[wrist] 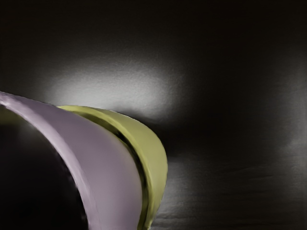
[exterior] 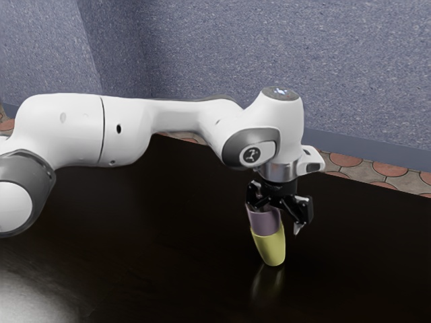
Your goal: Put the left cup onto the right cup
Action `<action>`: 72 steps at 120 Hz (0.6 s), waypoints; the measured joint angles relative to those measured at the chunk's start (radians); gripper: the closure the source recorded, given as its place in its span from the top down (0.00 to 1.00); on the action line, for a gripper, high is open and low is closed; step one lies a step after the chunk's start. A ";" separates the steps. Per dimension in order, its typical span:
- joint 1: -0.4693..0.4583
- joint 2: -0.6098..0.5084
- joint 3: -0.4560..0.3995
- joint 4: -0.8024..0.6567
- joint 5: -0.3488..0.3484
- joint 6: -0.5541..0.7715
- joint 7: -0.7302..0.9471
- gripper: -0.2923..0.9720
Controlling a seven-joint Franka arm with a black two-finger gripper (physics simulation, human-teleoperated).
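A purple cup (exterior: pixel 262 219) sits nested inside a yellow-green cup (exterior: pixel 271 247), and the stack stands slightly tilted on the dark table (exterior: pixel 135 235). My gripper (exterior: pixel 279 219) hangs right over the stack and is open. One finger is at the purple cup's rim, while the other finger (exterior: pixel 301 217) stands apart toward the exterior view's right. In the wrist view, the purple cup's rim (wrist: pixel 96 163) curves close under my hand, with the yellow-green cup's rim (wrist: pixel 152 153) wrapped around its outside.
The dark glossy table stretches around the cups, with a bright glare patch (wrist: pixel 115 88) beyond them. A tiled floor (exterior: pixel 377 168) and a grey-blue wall (exterior: pixel 337 60) lie behind the table's far edge.
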 joint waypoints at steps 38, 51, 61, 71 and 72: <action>0.001 -0.032 0.000 0.000 0.003 0.001 0.000 0.77; 0.001 -0.047 0.000 0.000 0.004 0.001 0.000 0.77; 0.001 -0.064 0.000 0.000 0.005 0.001 0.001 0.77; 0.001 -0.086 0.000 0.000 0.008 0.000 0.001 0.77; 0.001 -0.088 0.000 0.000 0.008 0.000 0.001 0.77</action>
